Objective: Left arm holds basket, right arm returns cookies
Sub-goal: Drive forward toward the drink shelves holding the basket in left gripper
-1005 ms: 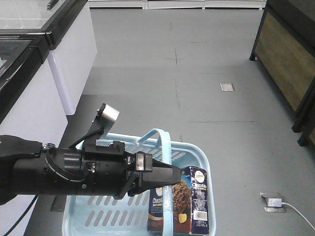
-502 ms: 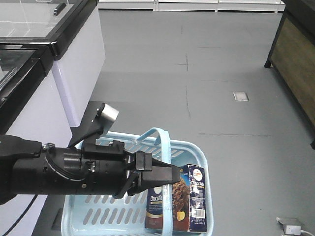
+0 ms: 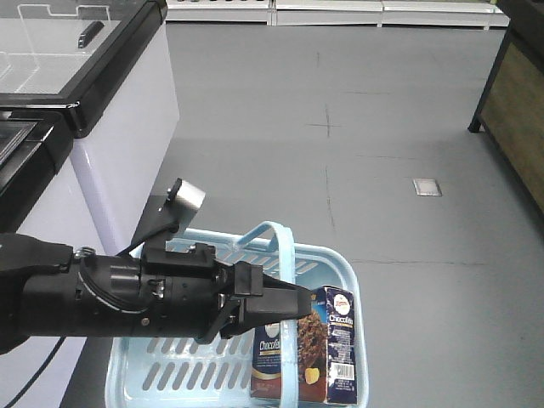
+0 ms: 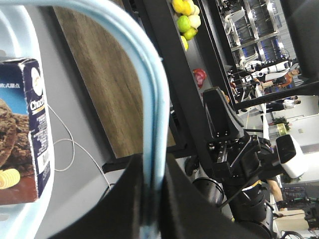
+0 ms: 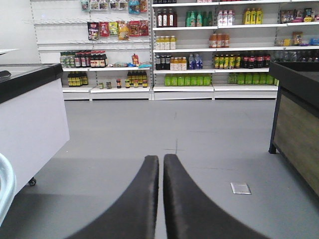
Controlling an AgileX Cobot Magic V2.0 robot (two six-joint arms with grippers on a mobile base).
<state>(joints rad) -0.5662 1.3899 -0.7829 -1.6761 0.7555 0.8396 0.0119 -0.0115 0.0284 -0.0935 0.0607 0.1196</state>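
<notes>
The light blue basket (image 3: 344,255) hangs by its arched handle (image 3: 287,255) from my left gripper (image 3: 299,302), which is shut on that handle. The left wrist view shows the handle (image 4: 155,99) running down between the black fingers (image 4: 127,199). The cookies box (image 3: 316,353), navy and brown with a chocolate cookie picture, stands upright in the basket's right end and also shows as the box (image 4: 22,129) in the left wrist view. My right gripper (image 5: 161,158) is shut with nothing in it, pointing down the aisle. The right arm (image 4: 232,149) is to the side, away from the basket.
A white chest freezer (image 3: 127,110) with a black rim lines the left side. A wooden-sided display stand (image 3: 518,102) is at the far right, with fruit (image 4: 187,15) on it. Stocked shelves (image 5: 214,45) close the aisle's far end. A metal floor plate (image 3: 427,187) lies ahead.
The floor and wooden stand have slid right and down in the front view, and the freezer down, so the base has moved. The left arm, basket and cookies box keep their places relative to each other.
</notes>
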